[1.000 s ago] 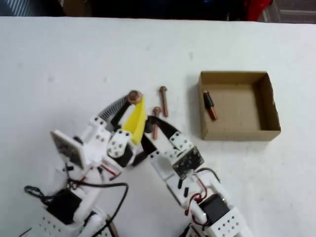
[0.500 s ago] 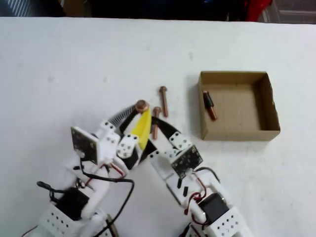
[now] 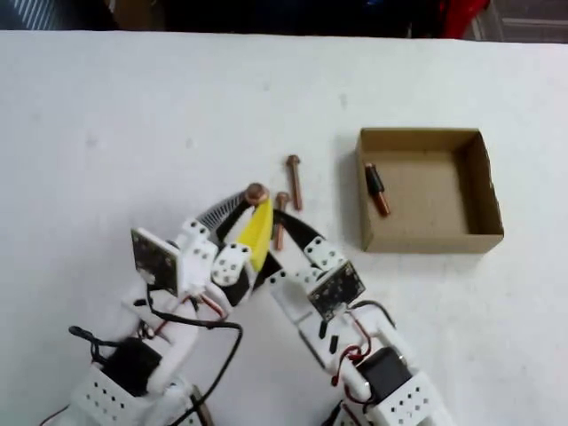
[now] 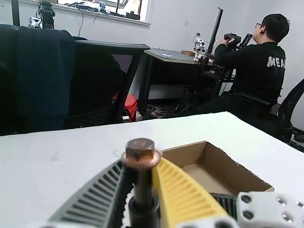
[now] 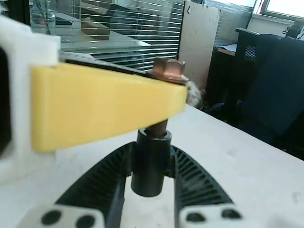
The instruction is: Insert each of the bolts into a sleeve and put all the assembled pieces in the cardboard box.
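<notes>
Left gripper tight around copper hex bolt, right gripper tight around smooth black cylindrical sleeve

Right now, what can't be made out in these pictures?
- Right wrist view: how deep the bolt goes; the sleeve hides its tip.
- Left wrist view: part of the cardboard box floor, behind the left claw.
- High view: the piece in the box is too small to judge its fit.

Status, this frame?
Left gripper shut on bolt, right gripper shut on sleeve. Bolt tip in sleeve. Two loose bolts beside box; nothing blocking.
</notes>
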